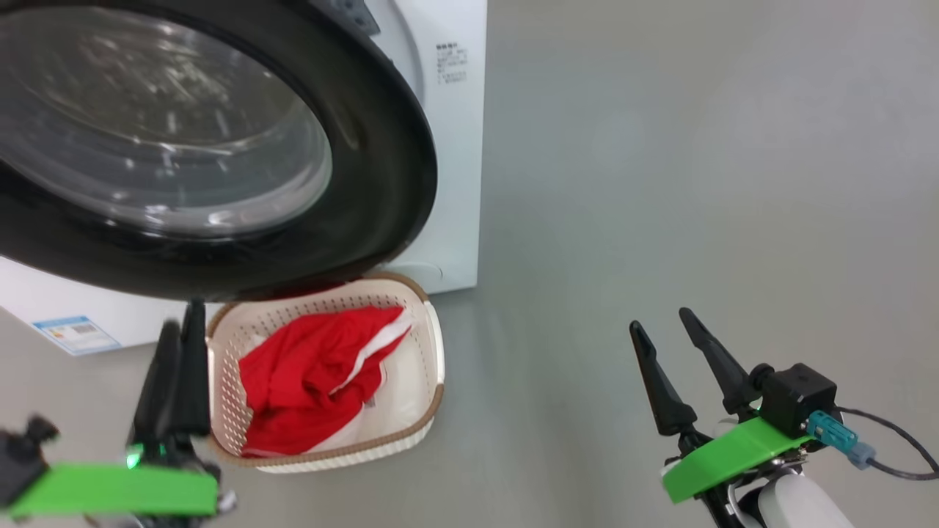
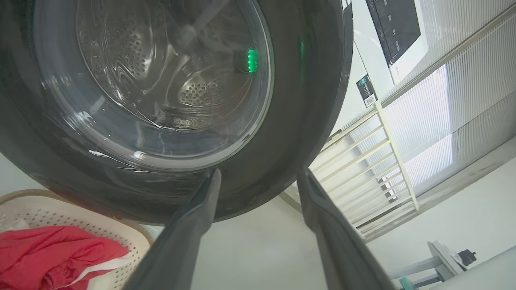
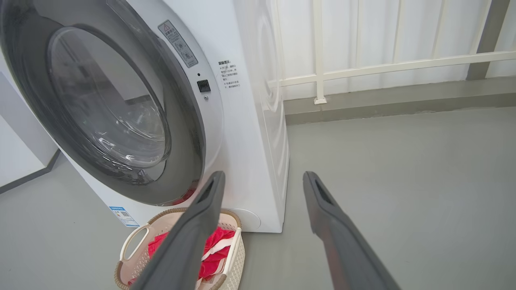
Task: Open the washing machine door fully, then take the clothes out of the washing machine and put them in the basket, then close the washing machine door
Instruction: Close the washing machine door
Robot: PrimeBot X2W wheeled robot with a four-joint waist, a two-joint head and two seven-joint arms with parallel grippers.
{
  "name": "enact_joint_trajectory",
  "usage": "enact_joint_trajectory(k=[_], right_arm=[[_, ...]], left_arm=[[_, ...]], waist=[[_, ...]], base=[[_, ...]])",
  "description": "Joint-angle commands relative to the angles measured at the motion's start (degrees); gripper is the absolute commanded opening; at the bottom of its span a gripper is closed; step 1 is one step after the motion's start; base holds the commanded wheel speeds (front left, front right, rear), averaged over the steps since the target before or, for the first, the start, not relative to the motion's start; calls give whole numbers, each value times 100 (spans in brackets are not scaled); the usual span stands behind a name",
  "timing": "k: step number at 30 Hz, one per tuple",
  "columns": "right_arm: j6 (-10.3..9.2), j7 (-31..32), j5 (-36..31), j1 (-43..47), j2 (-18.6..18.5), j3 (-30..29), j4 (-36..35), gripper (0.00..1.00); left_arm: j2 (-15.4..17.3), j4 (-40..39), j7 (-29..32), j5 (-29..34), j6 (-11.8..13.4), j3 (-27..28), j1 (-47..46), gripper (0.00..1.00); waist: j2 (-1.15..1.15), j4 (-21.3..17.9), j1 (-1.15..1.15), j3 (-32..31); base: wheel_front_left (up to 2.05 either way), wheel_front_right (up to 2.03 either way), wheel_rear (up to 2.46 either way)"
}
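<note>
Smooth grey floor [image 1: 660, 183]; cream railing [image 3: 318, 48] against ribbed white wall [image 3: 403, 28]; grey post [image 3: 481, 40] at railing's right end.

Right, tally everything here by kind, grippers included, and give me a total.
Washing machine: 1
Basket: 1
Heap of red clothes: 1 (the garments in it cannot be counted separately)
Grippers: 2, left gripper and right gripper
Total: 5
</note>
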Motion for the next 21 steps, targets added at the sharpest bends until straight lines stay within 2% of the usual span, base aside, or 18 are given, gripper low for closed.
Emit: enact_joint_trajectory(k=[1,6,10,18,21], right_arm=[[36,-37,4,38,-22,116,-107,100],[36,-37,35,140,-37,91,-136,100],[36,-37,-3,148,-42,60,-182,100],[36,-37,-65,188,-6,-13,-315,100],[36,-37,-105,199,4,-8,-336,100]], left_arm=[[180,-112,-141,270,-18,142,40,100],[313,29,-437,1598,169,-126,370,100],[270,99,-500,2389,202,-209,452,100],[-5,-159,-511,4185,322,80,540,100],[-135,-205,-511,4445,326,180,564,100]], waist=[[0,60,0,-189],[0,92,0,-299],[0,104,0,-313],[0,83,0,-219],[0,77,0,-212]], base=[[0,0,0],[0,0,0],[0,0,0],[0,0,0],[0,0,0]])
